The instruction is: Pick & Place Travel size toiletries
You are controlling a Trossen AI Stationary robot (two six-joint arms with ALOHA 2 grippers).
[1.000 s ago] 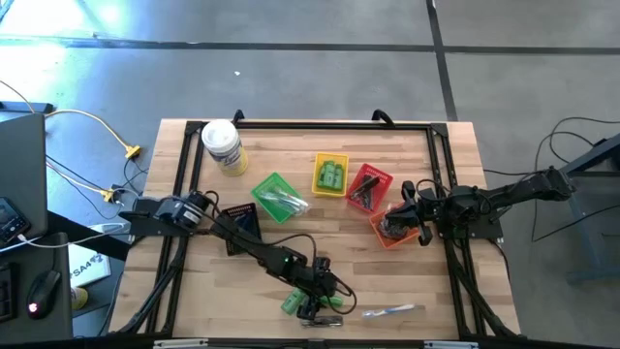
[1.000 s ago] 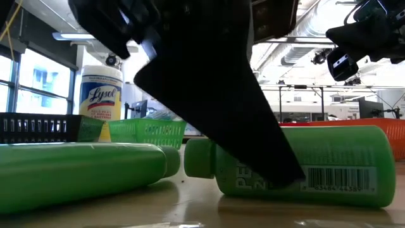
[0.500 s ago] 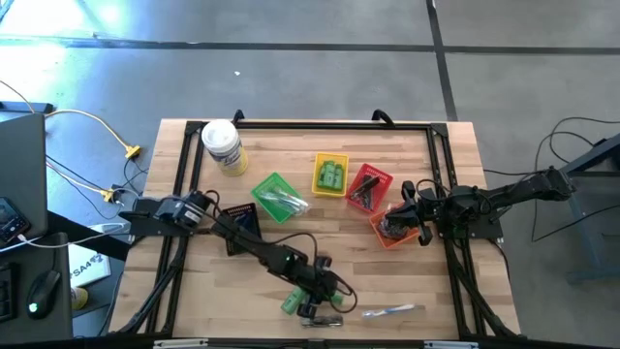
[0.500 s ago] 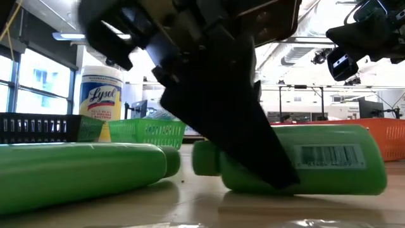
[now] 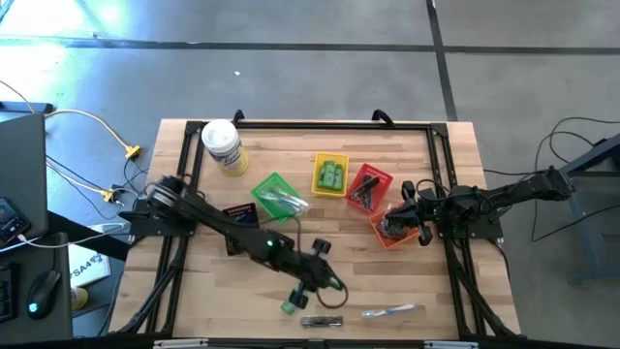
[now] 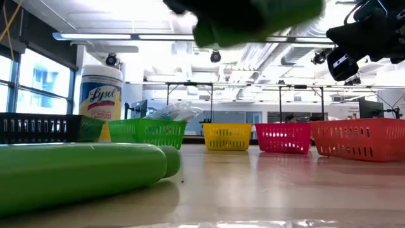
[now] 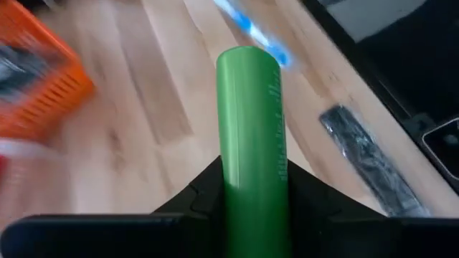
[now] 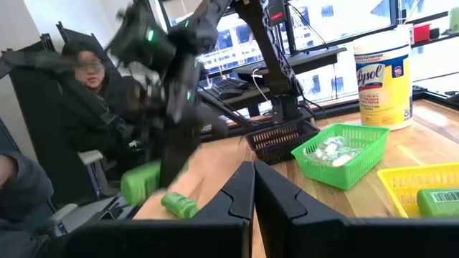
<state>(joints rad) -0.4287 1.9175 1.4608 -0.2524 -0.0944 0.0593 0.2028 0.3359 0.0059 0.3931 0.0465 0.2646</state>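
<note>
A white-lidded yellow wipes jar (image 5: 223, 147) is standing near a far corner of the wooden bench (image 5: 291, 213). Green (image 5: 274, 194), yellow (image 5: 330, 174), red (image 5: 369, 186) and orange (image 5: 392, 229) mesh baskets are sitting mid-bench, with a black one (image 5: 239, 227) beside the green. A seated person (image 8: 90, 100) is showing beyond.

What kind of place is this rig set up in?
Probably a robotics lab or workshop: a wooden worktable on bare concrete, exposed ceiling ducts, and a person sitting beside computer desks.
</note>
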